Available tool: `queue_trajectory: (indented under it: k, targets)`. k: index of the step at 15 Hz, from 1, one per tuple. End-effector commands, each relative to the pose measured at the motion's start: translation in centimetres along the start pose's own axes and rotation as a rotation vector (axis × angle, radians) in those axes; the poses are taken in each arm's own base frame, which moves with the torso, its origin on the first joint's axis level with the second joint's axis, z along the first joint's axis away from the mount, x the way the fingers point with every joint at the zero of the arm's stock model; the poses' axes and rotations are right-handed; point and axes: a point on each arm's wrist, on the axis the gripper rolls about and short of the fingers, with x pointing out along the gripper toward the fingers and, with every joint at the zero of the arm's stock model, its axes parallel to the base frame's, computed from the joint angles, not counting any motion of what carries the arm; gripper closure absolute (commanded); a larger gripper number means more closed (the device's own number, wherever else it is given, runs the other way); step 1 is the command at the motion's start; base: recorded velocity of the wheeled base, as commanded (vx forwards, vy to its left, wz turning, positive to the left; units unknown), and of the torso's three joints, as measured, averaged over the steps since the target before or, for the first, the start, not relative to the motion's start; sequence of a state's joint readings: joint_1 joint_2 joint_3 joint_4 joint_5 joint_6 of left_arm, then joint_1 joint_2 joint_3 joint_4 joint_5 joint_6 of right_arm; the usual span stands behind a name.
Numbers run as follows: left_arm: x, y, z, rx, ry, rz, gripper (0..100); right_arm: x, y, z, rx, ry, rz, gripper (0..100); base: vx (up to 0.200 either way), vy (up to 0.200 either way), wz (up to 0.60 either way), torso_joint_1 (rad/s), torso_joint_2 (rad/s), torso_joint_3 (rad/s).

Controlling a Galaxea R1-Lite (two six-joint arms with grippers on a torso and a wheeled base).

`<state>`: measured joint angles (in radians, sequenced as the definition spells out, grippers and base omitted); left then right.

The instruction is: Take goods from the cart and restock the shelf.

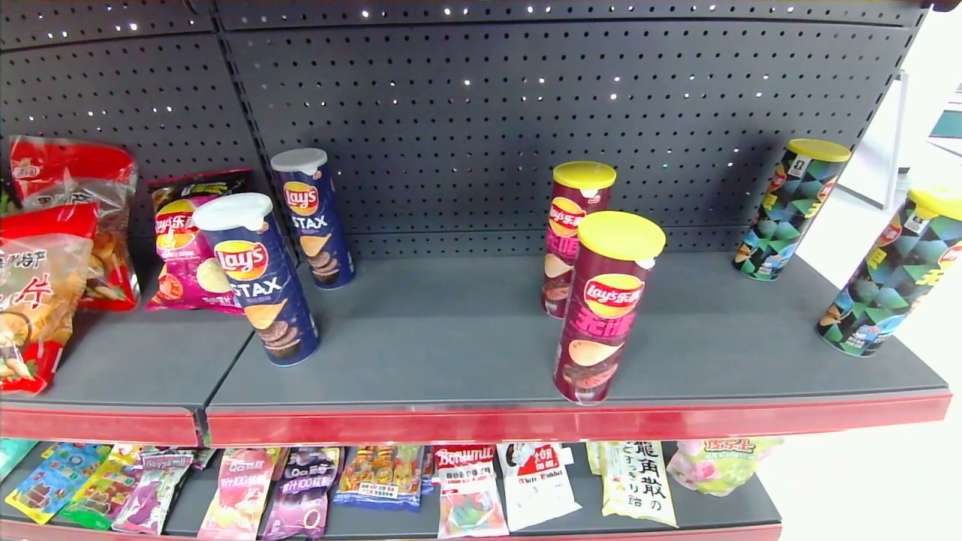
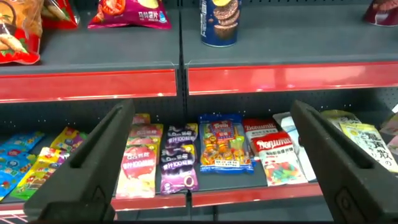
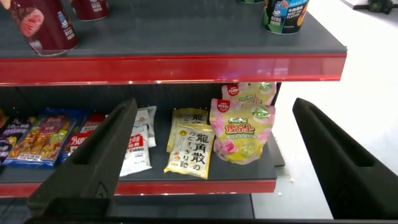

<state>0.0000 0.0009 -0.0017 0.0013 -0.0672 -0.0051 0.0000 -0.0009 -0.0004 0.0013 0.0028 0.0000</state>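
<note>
The shelf [image 1: 481, 113] took the whole head view, and its top board [image 1: 451, 338] ran across the middle of the frame. The widest free place on this board was in the centre, between the blue cans [image 1: 263, 278] at centre left and the maroon cans [image 1: 605, 308] at centre right. A second free place lay further right, before the patterned cans [image 1: 793, 207] near the right edge. Bags [image 1: 56, 248] leaned at the far left. All cans stood upright, with the long axis vertical, in pairs of one at the front and one behind.

The left gripper [image 2: 211, 109] had its fingers wide apart and held nothing. It faced the lower board [image 2: 249, 177], and the front blue can was in the upper middle of its view, so the top board lay above it and ahead. The right gripper [image 3: 214, 104] was the same, fingers apart and empty. The front maroon can was in the upper left corner of its view and a patterned can at the upper right.

So the central free place seemed to lie between the two arms, about equally near to both, and the right one nearer to the right arm. As both grippers were empty, the next move probably called for going to the cart; which way the cart lay from them could not be told.

Small packets [image 1: 376, 481] stood leaning back along the lower board.
</note>
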Motion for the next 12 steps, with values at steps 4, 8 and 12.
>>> queue_trajectory:
  k: [4,8,12]
  targets:
    - [-0.01,0.00,-0.01,-0.001,0.000,0.000,0,0.01,0.01,0.00,0.002,0.000,0.003,0,0.000,0.000,0.00,0.000,0.00,0.000]
    - [-0.01,0.00,-0.01,-0.001,0.000,0.000,0,0.00,0.00,0.05,0.002,-0.002,0.008,0,0.000,0.000,0.00,0.000,0.00,0.000]
    - [-0.01,0.00,-0.01,-0.001,0.000,0.000,0,0.01,0.02,0.00,0.005,0.000,0.011,0,0.000,0.000,0.00,0.000,0.00,0.000]
